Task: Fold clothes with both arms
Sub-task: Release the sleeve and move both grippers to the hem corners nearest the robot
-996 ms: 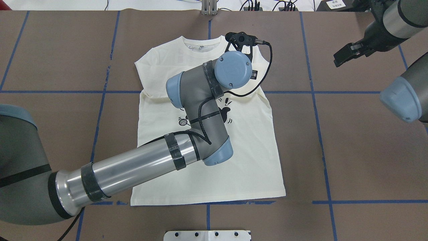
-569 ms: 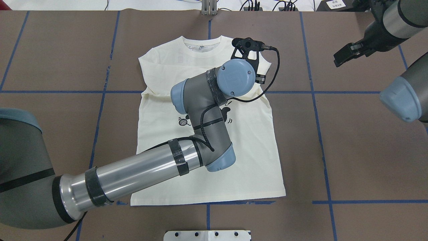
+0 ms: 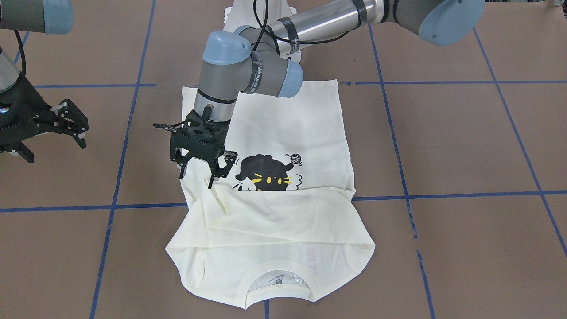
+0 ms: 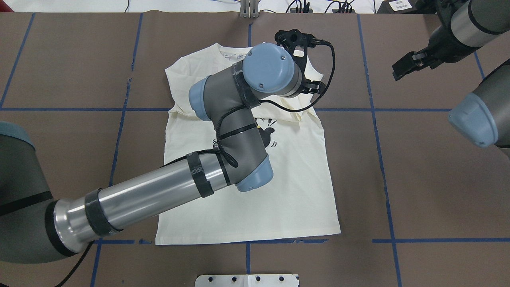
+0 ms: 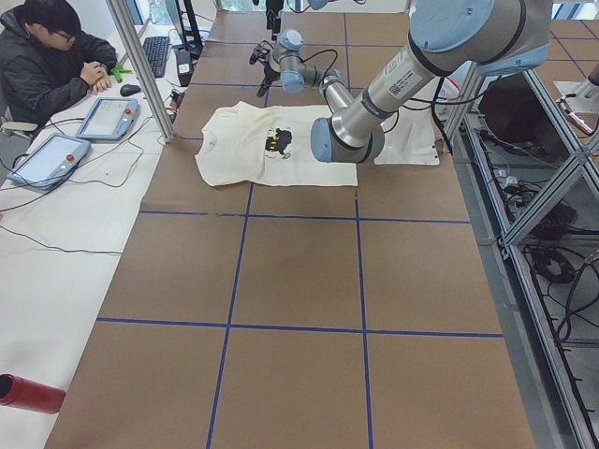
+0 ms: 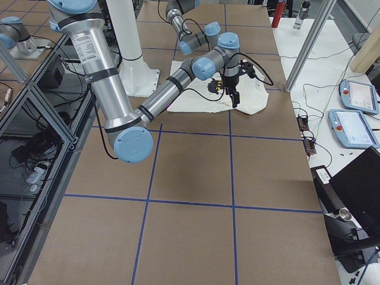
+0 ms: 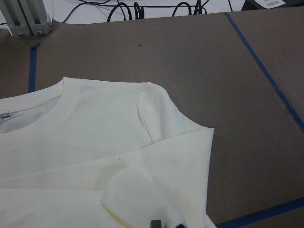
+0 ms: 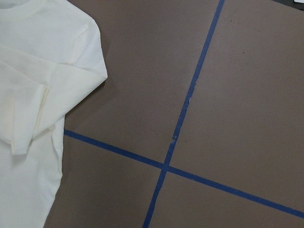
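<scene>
The cream shirt (image 3: 301, 124) lies flat on the brown table with its black cat print (image 3: 266, 175) facing up. Both sleeves are folded in across its chest. The left arm reaches over the shirt (image 4: 295, 187). My left gripper (image 3: 201, 175) hangs open just above the folded sleeve's edge, near the shoulder on the robot's right side. Its fingertips (image 7: 164, 222) show at the bottom of the left wrist view, over a curled fold of cloth (image 7: 133, 190). My right gripper (image 3: 55, 141) is open and holds nothing. It hovers over bare table beside the shirt, also seen from overhead as the right gripper (image 4: 402, 67).
Blue tape lines (image 4: 382, 109) grid the brown table. A white base mount (image 4: 247, 280) sits at the robot's edge. A person (image 5: 56, 56) sits at a side table with teach pendants (image 5: 108, 117). A red cylinder (image 5: 28, 393) lies near that view's bottom left corner.
The left wrist has lifted. The folded sleeve stays lying on the chest. The right gripper has barely moved.
</scene>
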`<action>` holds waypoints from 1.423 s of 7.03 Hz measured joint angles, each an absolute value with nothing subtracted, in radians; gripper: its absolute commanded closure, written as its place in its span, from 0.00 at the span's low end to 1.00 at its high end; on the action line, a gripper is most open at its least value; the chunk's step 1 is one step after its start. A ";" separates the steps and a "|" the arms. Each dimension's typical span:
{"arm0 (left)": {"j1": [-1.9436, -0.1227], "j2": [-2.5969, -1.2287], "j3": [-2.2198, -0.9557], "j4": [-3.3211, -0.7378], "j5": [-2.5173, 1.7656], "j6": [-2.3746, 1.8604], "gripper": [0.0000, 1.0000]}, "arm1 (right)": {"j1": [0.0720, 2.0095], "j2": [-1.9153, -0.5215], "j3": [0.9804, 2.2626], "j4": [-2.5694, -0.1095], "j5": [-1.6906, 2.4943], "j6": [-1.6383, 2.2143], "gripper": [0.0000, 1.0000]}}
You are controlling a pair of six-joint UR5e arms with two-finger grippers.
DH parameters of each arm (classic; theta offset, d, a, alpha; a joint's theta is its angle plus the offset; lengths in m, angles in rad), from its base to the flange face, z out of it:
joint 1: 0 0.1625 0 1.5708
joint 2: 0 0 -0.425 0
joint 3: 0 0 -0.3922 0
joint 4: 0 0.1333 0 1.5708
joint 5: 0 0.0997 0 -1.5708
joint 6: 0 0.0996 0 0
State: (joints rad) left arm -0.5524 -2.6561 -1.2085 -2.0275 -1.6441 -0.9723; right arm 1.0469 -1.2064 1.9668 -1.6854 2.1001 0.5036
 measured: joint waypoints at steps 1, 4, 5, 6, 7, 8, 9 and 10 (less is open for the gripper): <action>-0.564 -2.557 -1.359 -1.940 -1.667 -0.944 0.00 | 1.014 -1.218 1.975 -1.618 2.092 0.633 0.00; -0.569 -2.159 -1.827 -1.863 -1.740 -0.929 0.00 | 0.786 -1.412 2.099 -1.296 1.955 1.145 0.00; -0.564 -2.054 -1.929 -1.866 -1.754 -0.955 0.00 | 0.653 -1.480 2.175 -1.265 1.836 1.291 0.03; -0.536 -1.950 -2.010 -1.904 -1.751 -1.035 0.07 | 0.493 -1.539 2.243 -1.255 1.677 1.439 0.05; -0.479 -1.859 -2.054 -1.977 -1.718 -1.151 0.26 | 0.349 -1.579 2.285 -1.251 1.530 1.577 0.05; -0.419 -1.776 -2.070 -2.050 -1.666 -1.269 0.36 | 0.245 -1.598 2.302 -1.242 1.420 1.686 0.04; -0.366 -1.693 -2.075 -2.114 -1.621 -1.379 0.40 | 0.181 -1.605 2.307 -1.228 1.349 1.755 0.03; -0.302 -1.626 -2.074 -2.160 -1.561 -1.475 0.43 | 0.151 -1.607 2.309 -1.220 1.312 1.786 0.02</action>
State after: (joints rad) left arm -0.3017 -1.6259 -2.0744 -2.1603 -1.5615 -1.4749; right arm 0.1514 -1.6067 2.3093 -1.2200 1.3119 1.7856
